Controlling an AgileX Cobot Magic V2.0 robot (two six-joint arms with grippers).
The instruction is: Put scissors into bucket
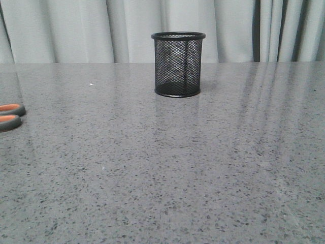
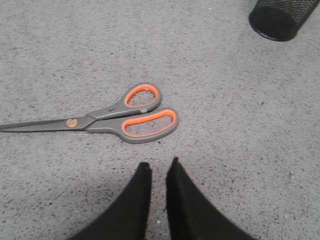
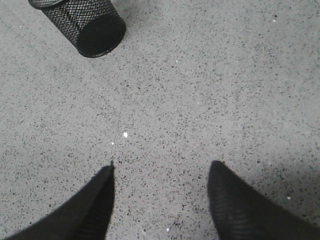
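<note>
The scissors [image 2: 102, 120] lie flat on the grey speckled table, grey handle loops lined orange, blades closed. In the front view only the handle loops [image 1: 9, 116] show at the left edge. The bucket [image 1: 178, 64], a black wire-mesh cup, stands upright at the table's far middle; it also shows in the left wrist view [image 2: 280, 17] and the right wrist view [image 3: 85, 22]. My left gripper [image 2: 159, 165] hangs just short of the scissors' handles, fingers almost together with a narrow gap, holding nothing. My right gripper [image 3: 161, 167] is open wide and empty above bare table.
Grey curtains [image 1: 76, 30] hang behind the table's far edge. Neither arm shows in the front view. The table [image 1: 162, 168] is a grey speckled slab.
</note>
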